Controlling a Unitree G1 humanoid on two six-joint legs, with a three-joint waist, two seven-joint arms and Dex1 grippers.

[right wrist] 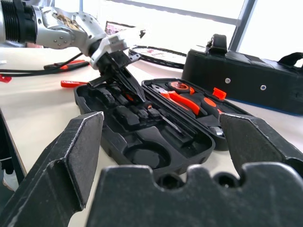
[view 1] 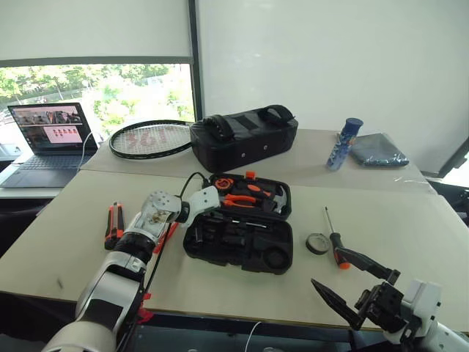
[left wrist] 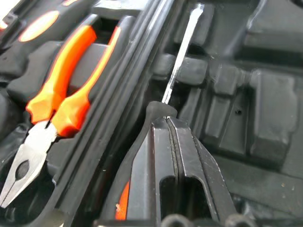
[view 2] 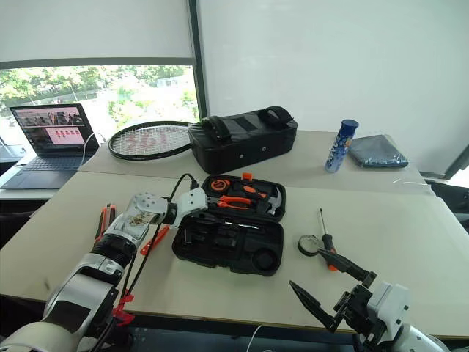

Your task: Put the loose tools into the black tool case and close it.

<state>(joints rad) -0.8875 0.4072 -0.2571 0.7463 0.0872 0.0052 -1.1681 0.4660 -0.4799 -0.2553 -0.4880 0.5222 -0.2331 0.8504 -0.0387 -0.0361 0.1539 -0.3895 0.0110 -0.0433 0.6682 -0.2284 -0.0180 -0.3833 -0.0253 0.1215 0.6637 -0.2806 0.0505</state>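
The black tool case (view 1: pixel 236 265) lies open mid-table, with orange pliers (left wrist: pixel 61 90) and a hammer in its far half. My left gripper (view 1: pixel 198 222) is shut. Its fingertips (left wrist: pixel 163 124) rest on the handle of a screwdriver (right wrist: pixel 163 118) that lies in the near half, the shaft (left wrist: pixel 182 56) running on past them. An orange-and-black utility knife (view 1: pixel 114 224) and a slim orange tester screwdriver (view 2: pixel 154 240) lie left of the case. Right of it lie a small tape roll (view 1: pixel 317 243) and another screwdriver (view 1: pixel 335 242). My right gripper (view 1: pixel 327 265) hangs open near the table's front right edge, holding nothing.
A black fabric bag (view 1: pixel 243 137) and a racket (view 1: pixel 150 138) sit behind the case. A laptop (view 1: pixel 50 143) stands at the far left. At the far right are a blue bottle (view 1: pixel 344 143) and a folded dark cloth (view 1: pixel 377 150). Black cables trail along my left arm.
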